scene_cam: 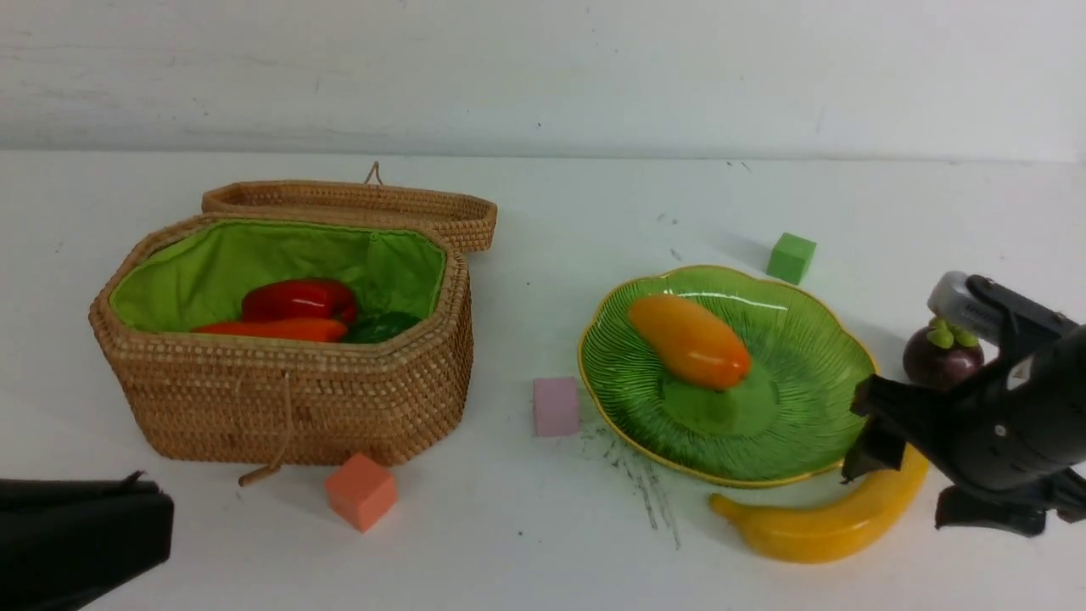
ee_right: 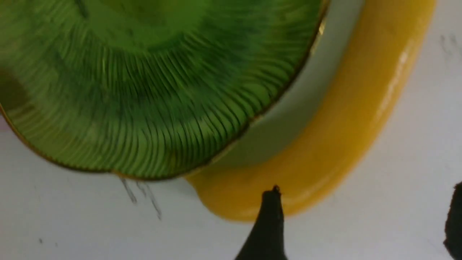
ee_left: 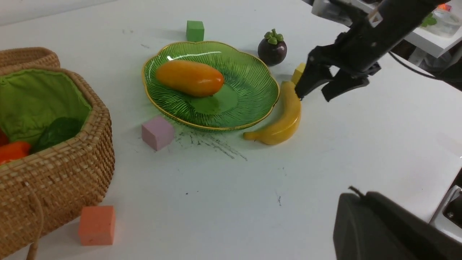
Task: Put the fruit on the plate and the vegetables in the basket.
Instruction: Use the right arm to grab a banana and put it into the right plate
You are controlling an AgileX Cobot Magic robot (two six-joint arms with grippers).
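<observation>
Plainly, a scuffed white table (scene_cam: 526, 543) meets a white wall (scene_cam: 543, 68). Over the banana (scene_cam: 814, 530) the right gripper (ee_left: 313, 96) fingers stand spread, the plate (scene_cam: 797, 441) with the mango (scene_cam: 689, 341) just beside them and the mangosteen (scene_cam: 940, 358) behind; the left gripper (scene_cam: 127, 509) is closed.

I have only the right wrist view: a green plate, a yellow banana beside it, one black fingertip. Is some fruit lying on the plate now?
Observer: Yes. The mango lies on the plate, alone there.
Operator: Good. Which fruit is outside it, other than my banana?
Observer: The mangosteen. It stands upright on the table, beyond the plate's far right edge and behind the open right gripper, touching neither.
</observation>
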